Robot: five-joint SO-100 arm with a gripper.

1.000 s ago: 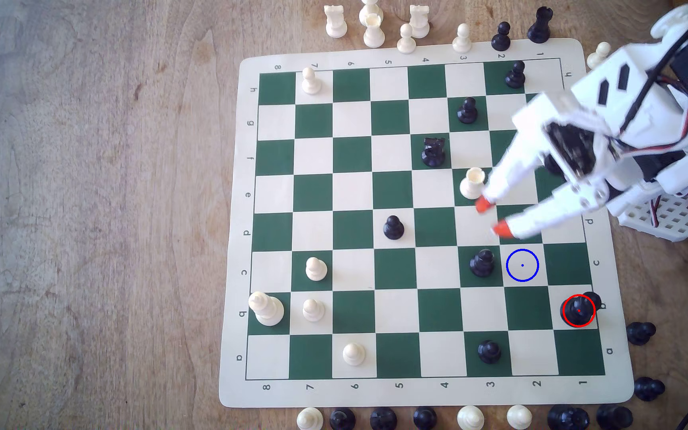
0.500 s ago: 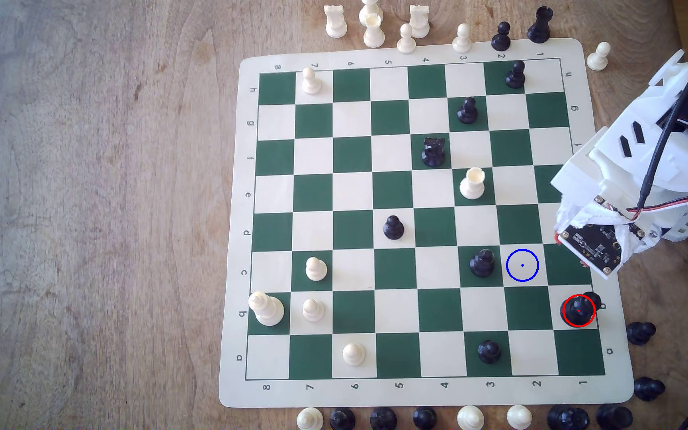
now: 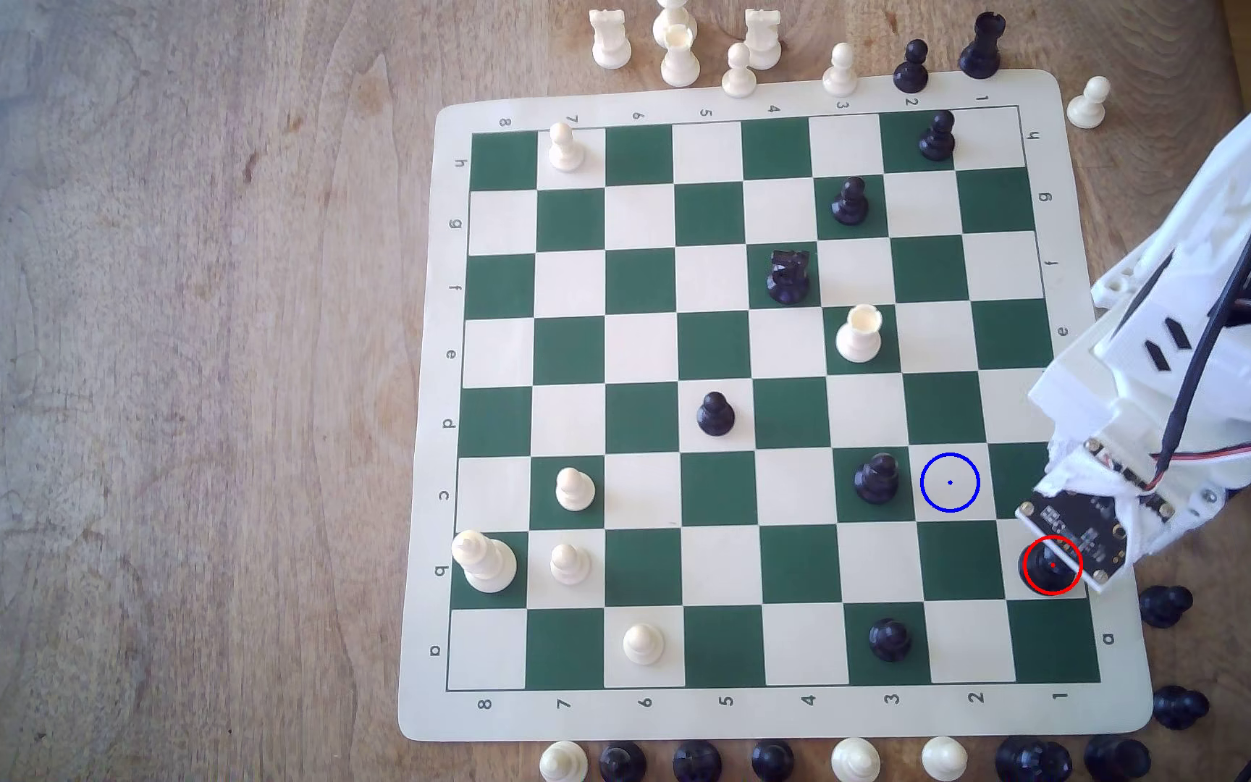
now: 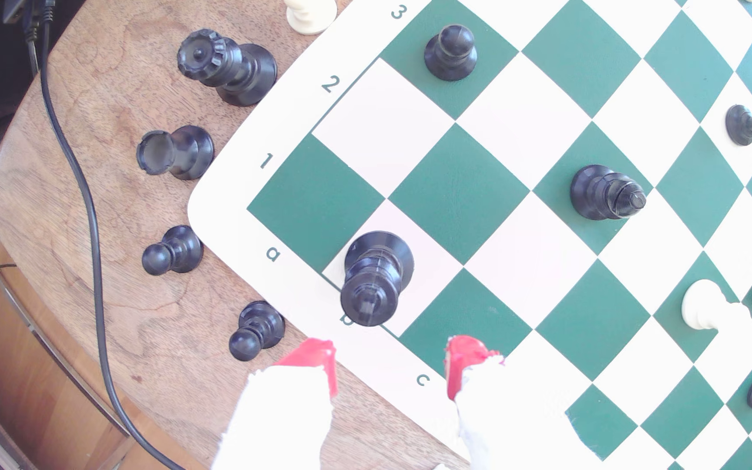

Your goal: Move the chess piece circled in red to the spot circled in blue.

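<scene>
Wood table, board [image 3: 1126, 677] edge: gripper [image 4: 390, 361] hovering spread short of king [image 4: 372, 280]; off-centre closing risks tipping it onto pawns [image 4: 254, 332] beside.

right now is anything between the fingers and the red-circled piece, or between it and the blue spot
Nothing visible. The open fingers have bare board margin between them and the red-circled black piece. The diagonal to the blue-circled square is clear; a black piece stands beside that square, not on it.

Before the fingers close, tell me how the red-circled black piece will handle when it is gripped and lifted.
The red-circled black piece looks rigid, probably hard plastic, so it should not flex. Its glossy surface may slip between the fingers. Being tall over a wide round base, it likely stands steady, but a high, off-centre push could tip it toward the board's edge.
</scene>
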